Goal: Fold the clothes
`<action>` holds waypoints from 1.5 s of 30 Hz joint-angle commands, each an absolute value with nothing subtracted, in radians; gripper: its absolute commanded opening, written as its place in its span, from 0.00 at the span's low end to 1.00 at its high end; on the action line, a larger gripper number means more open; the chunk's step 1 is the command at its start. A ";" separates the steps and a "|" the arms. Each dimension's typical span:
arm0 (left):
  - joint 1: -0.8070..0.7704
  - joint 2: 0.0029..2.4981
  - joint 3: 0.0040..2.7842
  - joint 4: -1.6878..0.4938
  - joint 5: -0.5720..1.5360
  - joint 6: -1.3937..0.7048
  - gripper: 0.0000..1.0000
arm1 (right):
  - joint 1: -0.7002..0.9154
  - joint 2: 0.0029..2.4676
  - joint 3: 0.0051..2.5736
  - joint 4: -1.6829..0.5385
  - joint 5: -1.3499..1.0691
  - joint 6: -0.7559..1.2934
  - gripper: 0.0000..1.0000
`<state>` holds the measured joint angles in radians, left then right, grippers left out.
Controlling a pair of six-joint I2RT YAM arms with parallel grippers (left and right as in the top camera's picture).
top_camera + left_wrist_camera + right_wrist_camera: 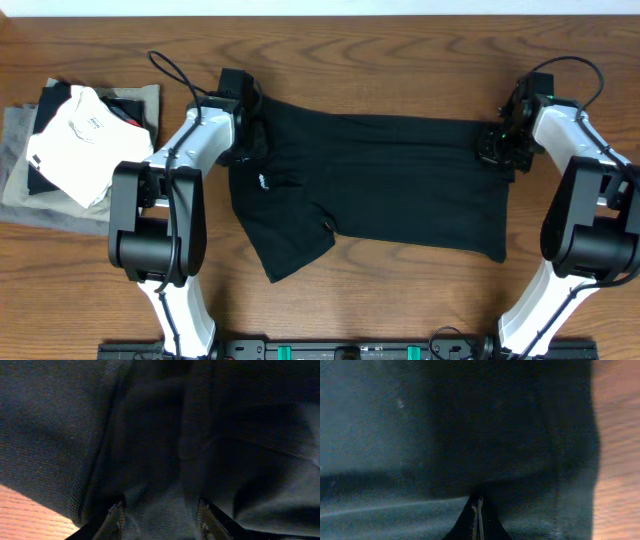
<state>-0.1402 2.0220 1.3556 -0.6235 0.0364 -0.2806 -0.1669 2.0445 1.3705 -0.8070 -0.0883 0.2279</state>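
A folded white garment [72,138] sits at 9 o'clock, well apart. The black T-shirt [390,180] lies centre. At 10 o'clock the left gripper [160,519] is part open over bunched cloth; at 2 the right gripper [479,508] pinches its edge.

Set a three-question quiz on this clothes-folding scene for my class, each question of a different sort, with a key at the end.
1. True or false: the black T-shirt lies folded into a neat small square.
2. Where does the pile of folded garments lie? A: on the table, on the robot's left of the shirt. B: on the robot's right of the shirt. C: on top of the shirt.
3. Fill in the gap: the jaws of the right gripper, at the shirt's edge, are ____.

Key: 1 false, it lies long and flat with one sleeve out; 2 A; 3 shut.
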 commanded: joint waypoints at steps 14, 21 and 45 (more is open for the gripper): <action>-0.136 1.695 1.373 -0.703 0.007 -0.281 0.55 | -0.255 2.045 1.609 -1.065 0.036 0.250 0.09; -0.136 1.555 1.373 -0.869 0.011 -0.282 0.90 | -0.254 1.959 1.655 -1.196 -0.068 0.245 0.12; -0.136 1.192 1.232 -1.333 -0.019 -0.670 0.98 | -0.013 1.429 1.169 -1.158 0.056 0.455 0.99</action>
